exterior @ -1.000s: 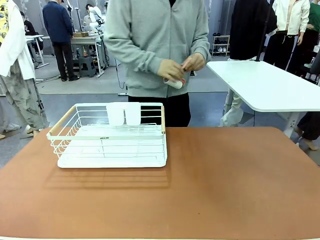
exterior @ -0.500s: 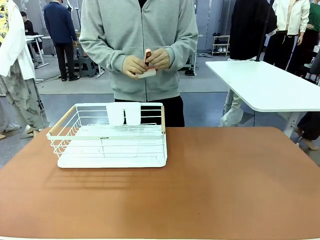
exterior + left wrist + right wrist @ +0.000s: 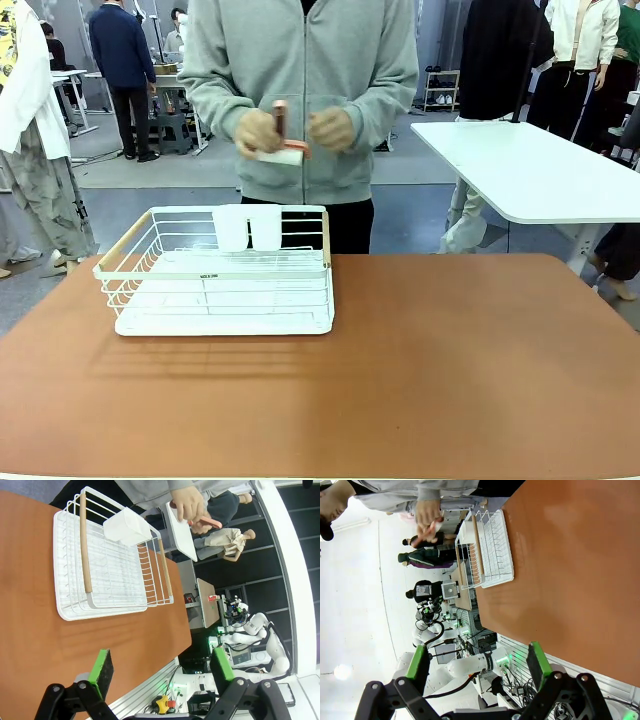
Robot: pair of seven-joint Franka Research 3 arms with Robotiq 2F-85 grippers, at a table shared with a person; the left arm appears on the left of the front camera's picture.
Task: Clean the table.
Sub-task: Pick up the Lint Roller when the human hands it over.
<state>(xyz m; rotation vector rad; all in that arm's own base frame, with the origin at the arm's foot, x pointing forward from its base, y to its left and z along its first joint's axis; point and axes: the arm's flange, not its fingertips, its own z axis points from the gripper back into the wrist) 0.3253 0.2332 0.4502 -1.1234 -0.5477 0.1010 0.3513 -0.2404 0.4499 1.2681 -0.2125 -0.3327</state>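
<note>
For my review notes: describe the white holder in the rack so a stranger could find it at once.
On the brown table, a white wire rack with wooden side rails stands on the left half. The holder sits inside it against the far rim, nearest the person. It is the rack's one solid white box, set among open wire.

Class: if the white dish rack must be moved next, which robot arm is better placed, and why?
Probably the left: the dish rack stands on the table's left half, and the left gripper faces it, fingers open.
</note>
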